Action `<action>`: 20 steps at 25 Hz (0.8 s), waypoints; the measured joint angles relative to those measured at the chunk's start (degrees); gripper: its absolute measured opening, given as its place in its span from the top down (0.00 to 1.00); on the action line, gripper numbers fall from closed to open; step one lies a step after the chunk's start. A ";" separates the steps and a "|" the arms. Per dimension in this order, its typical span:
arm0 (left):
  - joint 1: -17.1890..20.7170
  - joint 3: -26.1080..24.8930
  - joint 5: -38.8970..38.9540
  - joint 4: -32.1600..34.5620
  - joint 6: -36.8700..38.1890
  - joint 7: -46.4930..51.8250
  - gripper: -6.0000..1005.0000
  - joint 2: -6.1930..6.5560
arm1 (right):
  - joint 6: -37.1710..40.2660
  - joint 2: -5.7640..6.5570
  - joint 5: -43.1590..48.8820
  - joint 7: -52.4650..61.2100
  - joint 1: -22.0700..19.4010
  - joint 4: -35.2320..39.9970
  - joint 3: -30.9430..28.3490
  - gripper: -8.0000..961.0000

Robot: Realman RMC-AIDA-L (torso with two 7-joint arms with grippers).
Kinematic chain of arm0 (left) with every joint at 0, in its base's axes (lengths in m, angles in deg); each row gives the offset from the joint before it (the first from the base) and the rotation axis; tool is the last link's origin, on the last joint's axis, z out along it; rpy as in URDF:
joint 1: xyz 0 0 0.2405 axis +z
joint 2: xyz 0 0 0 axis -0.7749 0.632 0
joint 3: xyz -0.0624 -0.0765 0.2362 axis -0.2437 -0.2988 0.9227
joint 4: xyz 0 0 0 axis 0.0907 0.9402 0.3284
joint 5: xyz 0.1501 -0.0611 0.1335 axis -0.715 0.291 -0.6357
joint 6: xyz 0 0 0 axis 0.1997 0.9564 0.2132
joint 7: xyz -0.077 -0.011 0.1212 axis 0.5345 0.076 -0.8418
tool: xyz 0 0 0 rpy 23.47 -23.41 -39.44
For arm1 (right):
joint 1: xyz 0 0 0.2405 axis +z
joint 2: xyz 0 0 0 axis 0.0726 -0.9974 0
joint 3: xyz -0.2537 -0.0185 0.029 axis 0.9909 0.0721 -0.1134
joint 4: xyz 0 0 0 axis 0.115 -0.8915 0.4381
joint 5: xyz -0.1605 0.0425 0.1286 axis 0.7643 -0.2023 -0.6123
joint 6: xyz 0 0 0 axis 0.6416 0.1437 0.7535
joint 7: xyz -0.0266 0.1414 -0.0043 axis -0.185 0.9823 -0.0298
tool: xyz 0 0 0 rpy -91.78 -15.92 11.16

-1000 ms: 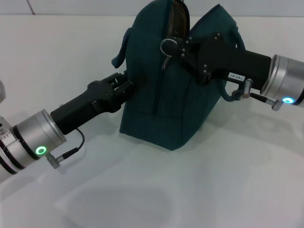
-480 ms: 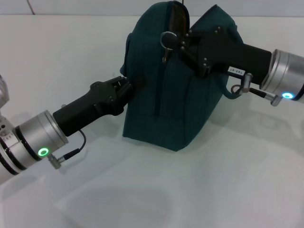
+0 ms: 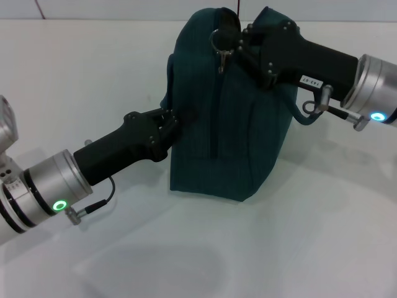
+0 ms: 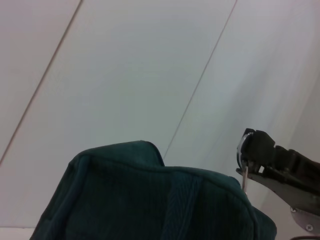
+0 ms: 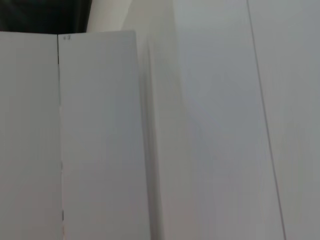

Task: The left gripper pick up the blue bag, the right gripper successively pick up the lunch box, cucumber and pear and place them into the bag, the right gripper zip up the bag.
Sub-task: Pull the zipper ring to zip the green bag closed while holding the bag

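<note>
The blue bag (image 3: 229,118) stands upright in the middle of the white table, its top still open. My left gripper (image 3: 175,120) presses into the bag's left side and is shut on the fabric there. At the bag's top, my right gripper (image 3: 231,42) is shut on the ring zipper pull (image 3: 218,39). In the left wrist view the bag's top (image 4: 150,200) fills the lower part, with the right gripper (image 4: 252,150) and the zipper pull (image 4: 245,176) beyond it. The lunch box, cucumber and pear are out of view.
A white table (image 3: 186,261) spreads around the bag on all sides. The right wrist view shows only pale wall panels (image 5: 200,125).
The bag has shifted right and stands straighter. My right gripper has drawn the zipper pull upward and away from me. My left gripper has followed the bag to the right.
</note>
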 joint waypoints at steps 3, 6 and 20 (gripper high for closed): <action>0.23 0.06 -0.03 0.08 0.55 -0.17 0.93 0.11 | 0.03 0.19 -0.93 0.05 -0.13 -0.09 -0.08 0.95; 0.43 0.06 -0.05 0.03 1.68 -0.85 0.93 0.22 | -0.23 0.22 -1.44 -0.01 -0.40 -0.40 -0.15 0.95; 0.81 0.10 -2.31 0.21 5.91 -4.72 0.93 0.31 | -2.37 0.03 -1.35 3.32 -0.27 -1.25 -0.18 0.95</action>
